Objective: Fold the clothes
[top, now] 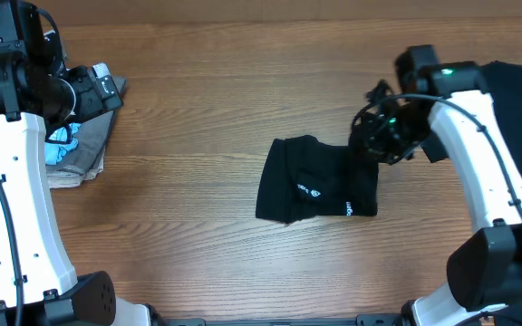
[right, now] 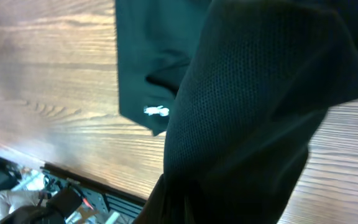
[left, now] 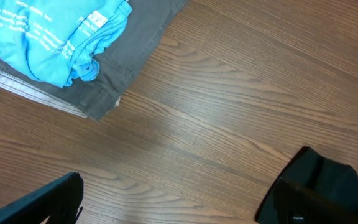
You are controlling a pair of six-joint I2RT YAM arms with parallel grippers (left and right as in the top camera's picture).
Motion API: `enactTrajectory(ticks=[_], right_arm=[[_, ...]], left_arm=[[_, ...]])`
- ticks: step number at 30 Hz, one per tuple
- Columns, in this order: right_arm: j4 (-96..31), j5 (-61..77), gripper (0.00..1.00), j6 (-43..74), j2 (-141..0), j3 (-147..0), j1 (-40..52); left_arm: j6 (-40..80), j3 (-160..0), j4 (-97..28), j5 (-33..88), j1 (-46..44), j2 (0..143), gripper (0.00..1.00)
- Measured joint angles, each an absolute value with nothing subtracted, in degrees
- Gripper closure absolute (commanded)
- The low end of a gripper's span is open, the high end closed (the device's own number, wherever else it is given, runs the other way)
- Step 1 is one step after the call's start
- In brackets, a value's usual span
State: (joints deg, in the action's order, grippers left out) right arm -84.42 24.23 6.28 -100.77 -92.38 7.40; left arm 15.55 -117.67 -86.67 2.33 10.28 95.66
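Black T-shirt fabric bunches right against the right wrist camera, pinched in the right gripper at the shirt's 2 o'clock corner. The rest lies flat at the centre of the table. At 10 o'clock, the left gripper, fingers apart, hovers beside grey cloth.

We see a shirt lying mid-table, the right gripper at its right edge, perhaps gripping it. A pile lies far left.
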Motion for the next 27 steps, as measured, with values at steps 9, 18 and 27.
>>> enactTrajectory(ticks=[9, 18, 27], right_arm=[[-80.49, 24.21, 0.92, 9.82, -100.77, -92.38, 15.66], [-77.34, 23.44, 0.89, 13.28, -100.77, -92.42, 21.3], [-75.29, 21.06, 0.88, 13.58, -102.61, -92.42, 24.45]], left_arm=[[15.55, -117.67, -86.7, 2.33, 10.28, 95.66, 0.0], [15.55, -117.67, -86.67, 2.33, 10.28, 95.66, 0.0], [15.55, -117.67, -86.67, 2.33, 10.28, 95.66, 0.0]])
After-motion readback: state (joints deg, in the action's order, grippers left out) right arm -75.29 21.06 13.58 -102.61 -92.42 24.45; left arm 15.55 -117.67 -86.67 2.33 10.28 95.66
